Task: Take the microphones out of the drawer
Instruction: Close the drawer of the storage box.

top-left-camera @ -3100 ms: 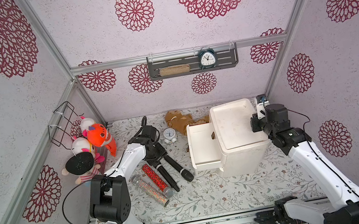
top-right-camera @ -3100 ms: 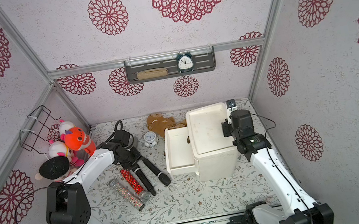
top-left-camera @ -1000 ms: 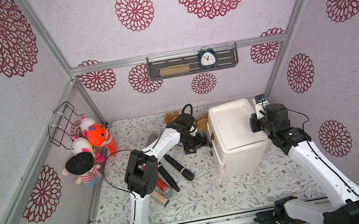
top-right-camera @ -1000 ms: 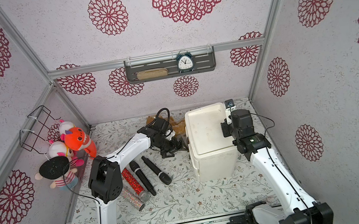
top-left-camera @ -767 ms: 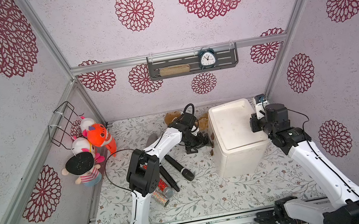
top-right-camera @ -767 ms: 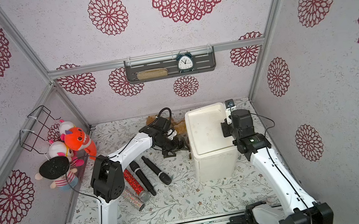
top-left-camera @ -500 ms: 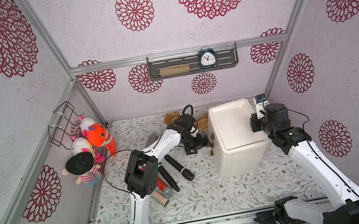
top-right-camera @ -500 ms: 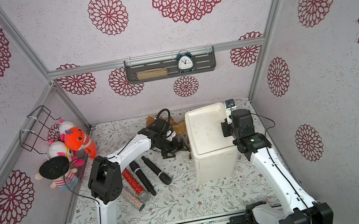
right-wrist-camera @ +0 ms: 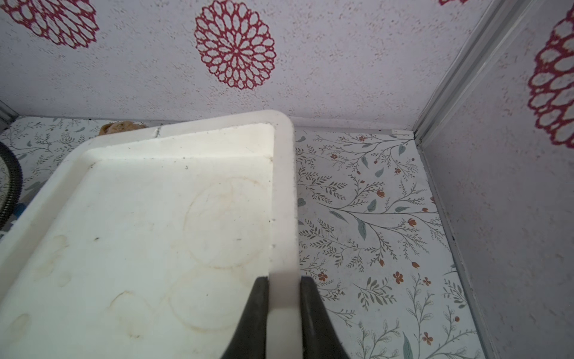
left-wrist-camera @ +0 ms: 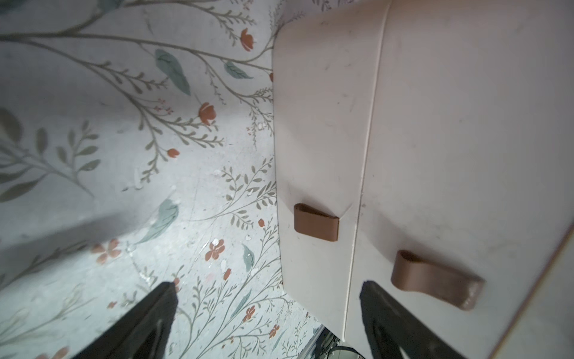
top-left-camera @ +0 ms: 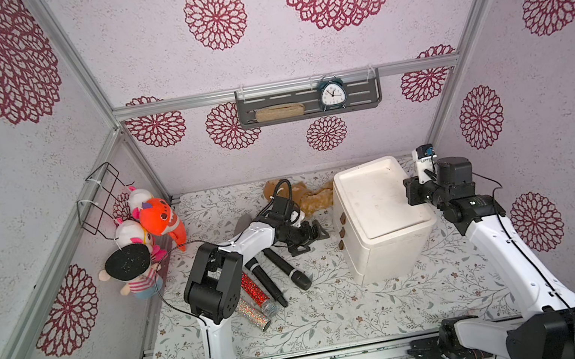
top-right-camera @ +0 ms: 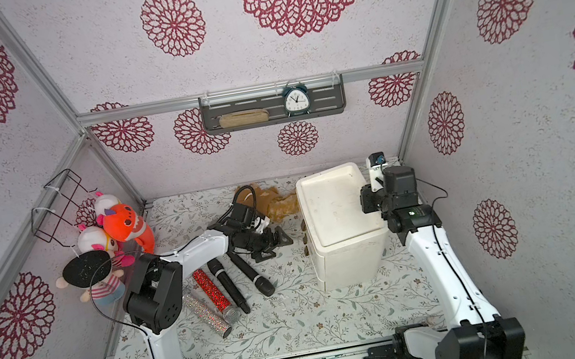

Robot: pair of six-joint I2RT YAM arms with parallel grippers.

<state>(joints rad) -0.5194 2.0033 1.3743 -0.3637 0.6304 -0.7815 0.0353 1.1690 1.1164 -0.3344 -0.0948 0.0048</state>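
Observation:
Several microphones lie side by side on the flowered mat: two black ones (top-left-camera: 287, 267) (top-left-camera: 265, 281), a red glitter one (top-right-camera: 209, 288) and a silver glitter one (top-right-camera: 206, 318). To their right stands the white drawer cabinet (top-left-camera: 378, 212), all three drawers shut, brown loop handles (left-wrist-camera: 316, 222) (left-wrist-camera: 435, 281) on their fronts. My left gripper (top-left-camera: 314, 233) (left-wrist-camera: 268, 287) hangs open just off the cabinet front, nothing between its fingers (left-wrist-camera: 164, 298). My right gripper (right-wrist-camera: 284, 279) (top-left-camera: 409, 195) is shut on the raised rim (right-wrist-camera: 284, 186) of the cabinet's top.
Plush toys (top-left-camera: 151, 227) and a wire basket (top-left-camera: 99, 196) hang on the left wall. A brown plush (top-left-camera: 315, 199) lies at the back behind my left arm. A wall shelf carries a clock (top-left-camera: 331, 94). Walls close in on three sides.
Three seconds ago the drawer stood pulled out and my left gripper was at the microphones. The drawer is now shut, with the left gripper at its front. The right gripper has not moved.

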